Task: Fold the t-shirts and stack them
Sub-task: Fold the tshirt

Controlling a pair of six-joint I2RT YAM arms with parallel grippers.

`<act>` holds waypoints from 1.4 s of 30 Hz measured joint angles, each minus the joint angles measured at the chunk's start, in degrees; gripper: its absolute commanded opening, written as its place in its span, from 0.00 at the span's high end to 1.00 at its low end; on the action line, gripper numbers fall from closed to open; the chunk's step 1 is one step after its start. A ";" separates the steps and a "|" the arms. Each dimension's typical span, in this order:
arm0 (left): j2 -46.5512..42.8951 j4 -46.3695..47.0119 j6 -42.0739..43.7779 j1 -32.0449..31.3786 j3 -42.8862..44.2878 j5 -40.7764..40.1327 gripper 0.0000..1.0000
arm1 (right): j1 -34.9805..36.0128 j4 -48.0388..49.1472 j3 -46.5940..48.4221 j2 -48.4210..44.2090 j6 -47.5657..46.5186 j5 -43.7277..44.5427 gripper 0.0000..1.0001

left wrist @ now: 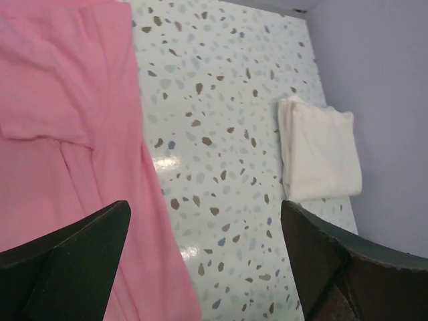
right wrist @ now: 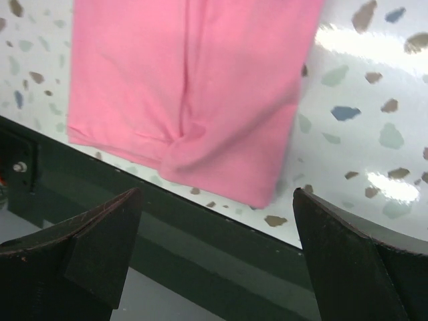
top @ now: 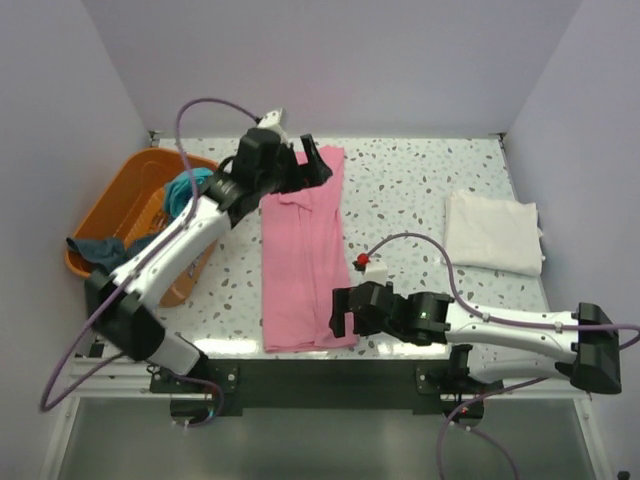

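- Although one of the four shirts looks finished, most of the job is ahead. The cream shirt (top: 492, 232) lies folded into a neat rectangle at the right side of the table (top: 420, 190), alone, so there is no stack yet.
- The pink shirt (top: 303, 255) is partway through. It lies flat at mid-table as a long narrow strip with its sides folded in, running from the far side to the near edge, where its hem reaches the table lip.
- The left gripper (top: 312, 160) hovers over the strip's far end with its jaws wide apart, holding nothing. Its wrist view shows only pink cloth and bare table between the fingers.
- The right gripper (top: 338, 312) is at the strip's near right corner, also wide open and empty. In its wrist view the hem lies below and between its fingers.
- By my judgement, the crosswise folds of the pink shirt come next, and then it goes onto the cream one.
- The teal shirt (top: 185, 187) sits crumpled in the orange basket (top: 120, 200) at the left, and the dark shirt (top: 98, 250) hangs over the basket's near rim. Both are unfolded and both are left to do.
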 measured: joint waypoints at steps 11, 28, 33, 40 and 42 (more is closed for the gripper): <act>-30.84 -8.35 -12.81 -12.94 -53.42 -4.74 0.00 | -0.59 -1.11 -7.32 -5.86 3.17 -0.98 0.02; -46.01 -12.72 -23.12 -13.73 -68.76 2.97 0.56 | -0.61 2.45 -9.03 2.16 9.64 -2.25 0.11; -45.66 -11.85 -23.32 -13.73 -69.42 5.14 0.63 | -0.61 3.08 -9.44 3.65 11.23 -2.32 0.19; -46.40 -11.58 -23.26 -13.79 -70.36 7.80 0.67 | -0.61 3.93 -9.53 5.05 12.70 -2.95 0.27; -46.88 -11.56 -23.23 -13.90 -70.71 8.55 0.67 | -0.59 4.52 -9.53 5.86 13.00 -3.63 0.33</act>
